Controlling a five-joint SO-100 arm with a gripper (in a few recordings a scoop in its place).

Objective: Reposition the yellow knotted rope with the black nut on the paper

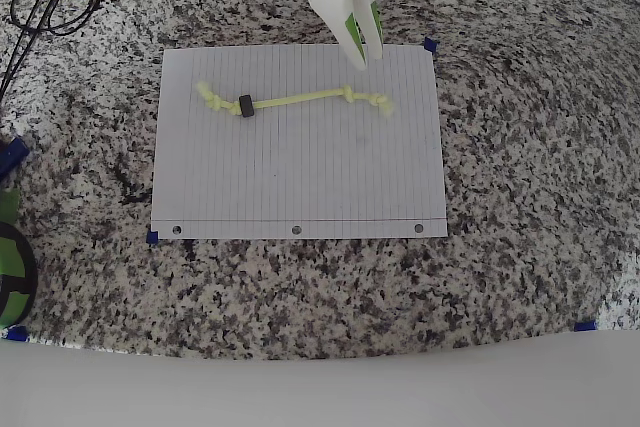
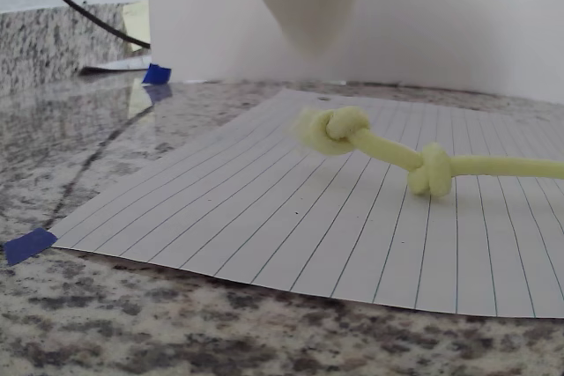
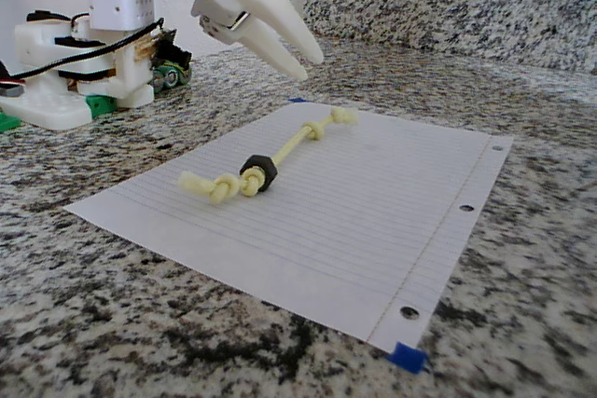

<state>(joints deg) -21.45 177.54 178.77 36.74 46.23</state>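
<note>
The yellow knotted rope [image 1: 296, 99] lies stretched across the upper half of the paper [image 1: 300, 177] in the overhead view, running from about nine o'clock to three o'clock. The black nut [image 1: 245, 105] sits on the cord near its nine-o'clock end, just inside a knot. The gripper [image 1: 364, 55] hangs at twelve o'clock of the rope's right knots, above the sheet's far edge, holding nothing; its fingers look nearly together, though the gap is hard to judge. Blue tape [image 1: 430, 45] marks the paper's corners on the granite counter [image 1: 530, 147].
</note>
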